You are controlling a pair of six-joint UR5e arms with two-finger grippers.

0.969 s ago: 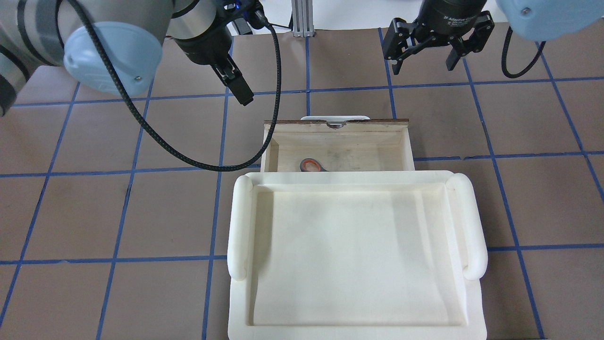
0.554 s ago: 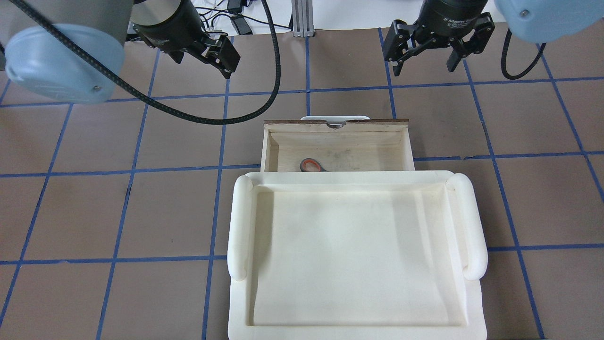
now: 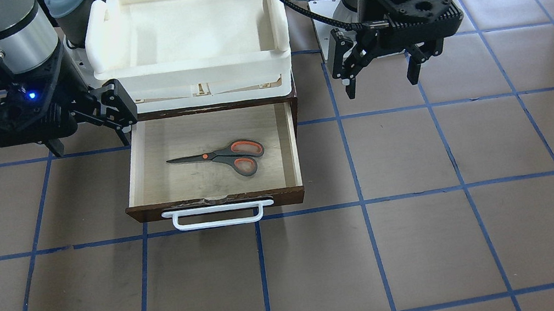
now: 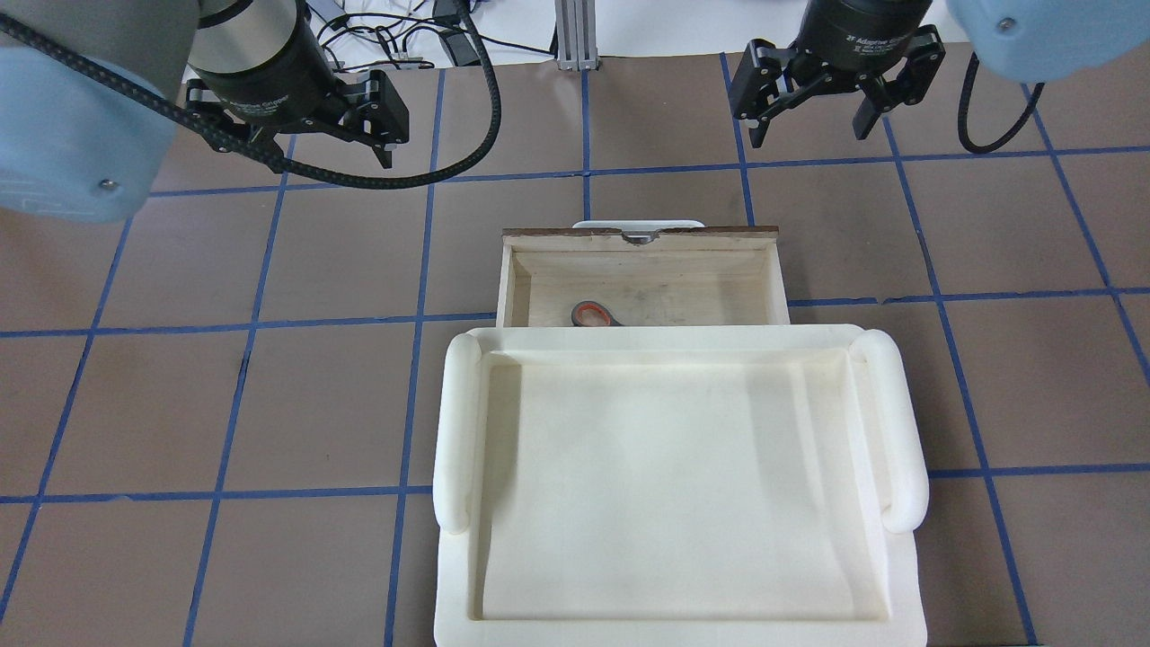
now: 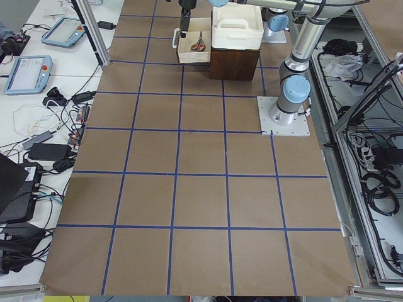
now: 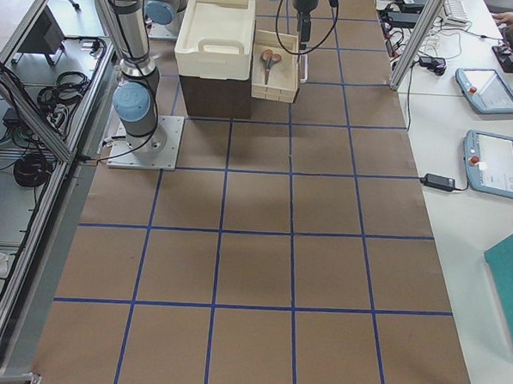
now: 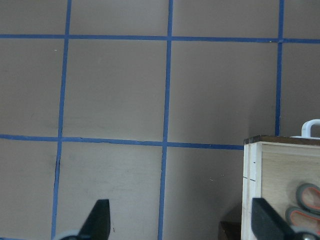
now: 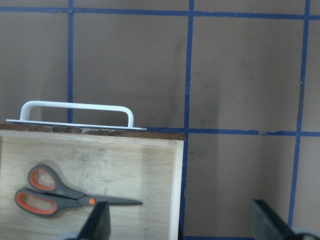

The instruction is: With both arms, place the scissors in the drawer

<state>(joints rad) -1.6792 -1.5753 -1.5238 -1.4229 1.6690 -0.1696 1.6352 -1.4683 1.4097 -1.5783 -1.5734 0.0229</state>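
The scissors (image 3: 224, 157) lie flat inside the open drawer (image 3: 215, 203), blades towards the robot's right. In the overhead view only one grey and orange handle loop (image 4: 593, 314) shows under the tray's edge. The drawer's white bar handle (image 3: 217, 218) faces away from the robot. My left gripper (image 4: 292, 148) is open and empty, hovering to the drawer's left and beyond it; its wrist view shows the drawer corner (image 7: 280, 190). My right gripper (image 4: 807, 130) is open and empty, hovering beside the drawer's right side. Its wrist view shows the scissors (image 8: 65, 195).
A white foam tray (image 4: 458, 431) sits on top of the dark cabinet (image 6: 214, 95) that the drawer slides out of. The brown table (image 3: 434, 236) carries a blue tape grid. Cables lie at the far edge (image 4: 404, 36).
My left gripper has swung away from the drawer, to the left in the overhead view, and turned so both fingers show spread open. The right gripper, the drawer and the scissors have not moved.
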